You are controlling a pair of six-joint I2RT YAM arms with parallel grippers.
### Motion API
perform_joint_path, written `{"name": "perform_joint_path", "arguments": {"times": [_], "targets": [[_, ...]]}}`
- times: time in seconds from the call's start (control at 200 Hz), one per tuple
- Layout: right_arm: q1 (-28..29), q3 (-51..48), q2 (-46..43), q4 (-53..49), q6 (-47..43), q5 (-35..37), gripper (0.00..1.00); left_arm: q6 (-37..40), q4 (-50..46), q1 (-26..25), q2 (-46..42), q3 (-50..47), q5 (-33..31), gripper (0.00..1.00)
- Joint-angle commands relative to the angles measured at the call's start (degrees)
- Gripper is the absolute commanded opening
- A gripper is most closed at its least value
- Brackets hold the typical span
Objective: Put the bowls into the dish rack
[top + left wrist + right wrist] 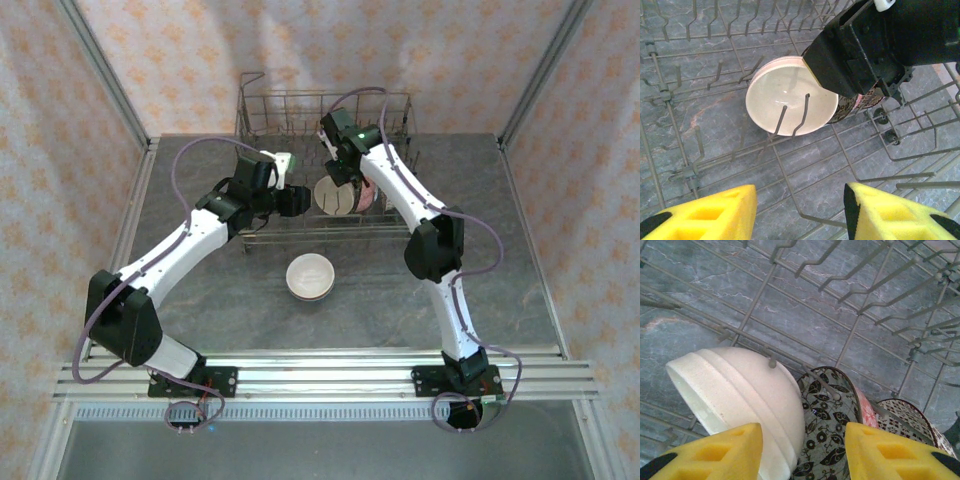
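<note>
The grey wire dish rack stands at the back of the table. Several bowls stand on edge between its tines: a cream-pink bowl, a leaf-patterned bowl with a red-pink outside and a mosaic-patterned one. A plain white bowl sits upright on the table in front of the rack. My right gripper hovers open just above the cream-pink and leaf-patterned bowls, gripping neither. My left gripper is open and empty above the rack, left of the cream-pink bowl.
Upright tines stand below both grippers. The right gripper's black body is close to my left gripper, above the bowls. The rack's raised loop handle is at its back left corner. Patterned walls enclose the grey table.
</note>
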Motion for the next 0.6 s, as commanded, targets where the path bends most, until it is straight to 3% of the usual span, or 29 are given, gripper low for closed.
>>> {"name": "perform_joint_path", "arguments": {"times": [0.0,0.31,0.595], "targets": [[0.68,-1.58,-2.41,-0.96,-1.21,-2.12,0.48,1.18,-1.17,-0.16,0.72,1.84,0.41,0.51],[-0.14,-2.58,-2.5,0.74,-0.55,2.02,0.49,2.09,-1.98,-0.12,1.71,2.36,0.23,0.51],[-1.61,-3.55,-4.56,2.06,0.28,0.9,0.49,2.58,-2.53,-0.14,3.08,3.31,0.56,0.51]]}}
